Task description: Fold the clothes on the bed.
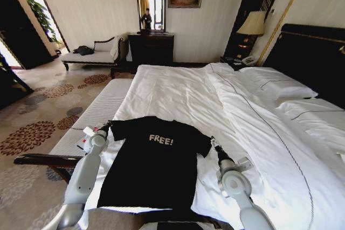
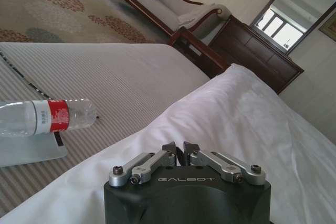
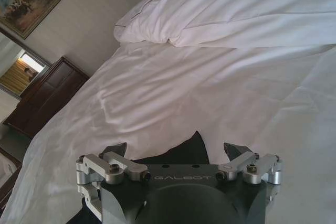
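Flat: one T-shirt point(image 1: 153, 165) on bed point(image 1: 178, 90); two grippers, left gripper point(image 1: 106, 126), right gripper point(image 1: 213, 143).

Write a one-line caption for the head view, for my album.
Black T-shirt lies flat on the white bed, left gripper and right gripper at its sleeves.

Black T-shirt point(image 1: 152, 166) flat on white bed point(image 1: 178, 92)

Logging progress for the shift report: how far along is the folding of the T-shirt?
Barely begun. Done: the black T-shirt lies spread flat on the bed, no fold visible. In hand: the left gripper, shut, sits at one sleeve; the right gripper, open, at the other. Left: every fold.
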